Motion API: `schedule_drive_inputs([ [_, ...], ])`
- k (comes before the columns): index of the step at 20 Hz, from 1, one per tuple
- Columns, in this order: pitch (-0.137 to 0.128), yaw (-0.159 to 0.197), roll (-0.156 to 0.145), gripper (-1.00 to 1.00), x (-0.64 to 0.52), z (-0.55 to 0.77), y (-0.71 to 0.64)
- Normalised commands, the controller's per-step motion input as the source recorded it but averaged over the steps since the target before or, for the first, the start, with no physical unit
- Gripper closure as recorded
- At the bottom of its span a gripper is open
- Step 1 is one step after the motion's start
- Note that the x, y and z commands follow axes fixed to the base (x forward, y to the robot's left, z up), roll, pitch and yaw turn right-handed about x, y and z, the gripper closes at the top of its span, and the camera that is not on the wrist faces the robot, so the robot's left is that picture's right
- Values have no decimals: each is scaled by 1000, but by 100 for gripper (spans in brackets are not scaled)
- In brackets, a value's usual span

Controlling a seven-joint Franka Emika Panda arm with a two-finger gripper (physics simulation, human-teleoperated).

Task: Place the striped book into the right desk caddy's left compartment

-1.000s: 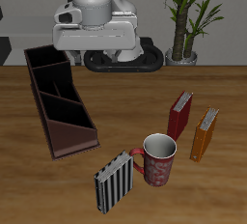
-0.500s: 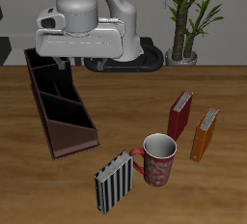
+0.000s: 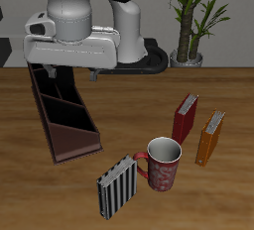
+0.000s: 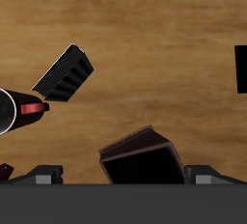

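Hanging over the right desk caddy (image 3: 63, 115), the pincer (image 3: 69, 67) is wide open. One striped book (image 3: 117, 186) stands near the table's front edge, close to one mug (image 3: 162, 163). One red book (image 3: 185, 118) and one orange book (image 3: 209, 138) stand beyond.

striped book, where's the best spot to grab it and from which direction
Probably the top edge of the striped book, coming down from above: it stands upright and thin near the table's front edge, jaws across its thickness. The red mug sits close beside it, so grip toward the far end.
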Motion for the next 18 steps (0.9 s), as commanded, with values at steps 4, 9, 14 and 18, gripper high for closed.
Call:
schedule_drive_inputs([
  [4, 13, -75, -20, -100, 218, 17, 182],
  [9, 2, -60, -35, -100, 213, 49, 112],
  [14, -5, -62, -20, -100, 138, 55, 111],
  [18, -18, -131, -55, -100, 322, -18, 237],
])
